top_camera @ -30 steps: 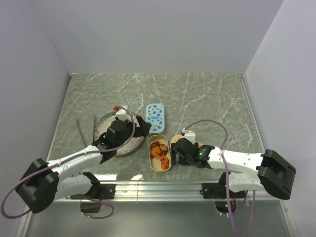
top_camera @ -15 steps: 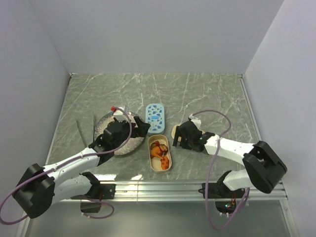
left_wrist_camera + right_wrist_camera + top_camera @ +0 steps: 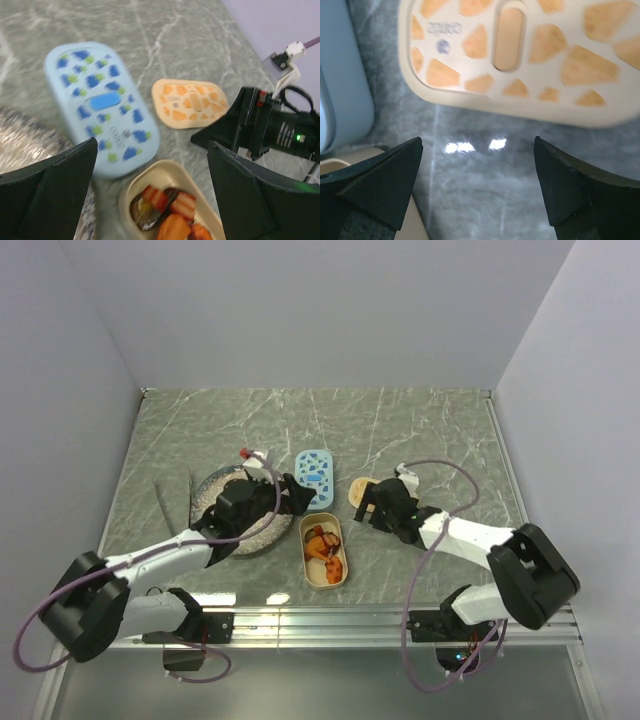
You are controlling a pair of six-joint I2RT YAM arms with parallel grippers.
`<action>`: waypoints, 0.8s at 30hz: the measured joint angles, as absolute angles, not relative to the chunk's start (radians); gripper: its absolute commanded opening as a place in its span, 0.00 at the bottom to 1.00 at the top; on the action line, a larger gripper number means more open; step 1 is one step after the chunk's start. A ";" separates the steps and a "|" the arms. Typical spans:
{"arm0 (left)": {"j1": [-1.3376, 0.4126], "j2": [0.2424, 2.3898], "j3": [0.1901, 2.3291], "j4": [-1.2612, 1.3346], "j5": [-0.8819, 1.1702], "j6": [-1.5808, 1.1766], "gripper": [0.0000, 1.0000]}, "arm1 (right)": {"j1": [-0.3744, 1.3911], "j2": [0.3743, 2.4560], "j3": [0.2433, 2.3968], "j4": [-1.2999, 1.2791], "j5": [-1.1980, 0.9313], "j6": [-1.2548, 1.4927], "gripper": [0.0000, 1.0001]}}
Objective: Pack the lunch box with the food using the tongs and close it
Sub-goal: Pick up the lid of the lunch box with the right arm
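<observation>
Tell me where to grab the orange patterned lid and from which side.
Grip the orange lid across its narrow width, by the two long rims, coming down from above. It lies flat on the table, thin and oval, so probably only the rims offer purchase. The open right gripper is nearest, just beside it.

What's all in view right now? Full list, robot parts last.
lunch box tub: one, beige oval, front centre, open
food: several chunks, orange, red and dark brown, inside the tub
blue lid: one, pale blue with darker patches, behind the tub
orange lid: one, beige with orange patches, right of the blue lid
plate: one, silvery speckled, left of the tub
tongs: one thin dark tool, left of the plate
table: grey-green marble
left gripper: open, empty, between plate and blue lid
right gripper: open, empty, at the orange lid's near edge
</observation>
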State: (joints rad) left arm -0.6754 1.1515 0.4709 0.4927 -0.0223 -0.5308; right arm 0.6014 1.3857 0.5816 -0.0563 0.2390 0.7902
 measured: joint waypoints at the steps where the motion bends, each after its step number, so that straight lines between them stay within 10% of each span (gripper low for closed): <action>1: -0.675 1.187 0.495 0.506 0.005 -0.514 0.97 | 0.601 1.361 0.559 -0.052 0.247 0.799 1.00; 24: -0.680 2.001 1.271 0.619 0.426 -0.361 0.97 | 0.370 1.331 0.480 0.093 0.280 0.878 1.00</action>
State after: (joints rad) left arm -0.6804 2.0006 1.2709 0.6189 0.4255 -0.3614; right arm 0.3702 1.3308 0.4801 0.0925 0.2798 0.8776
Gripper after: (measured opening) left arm 0.969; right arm 0.995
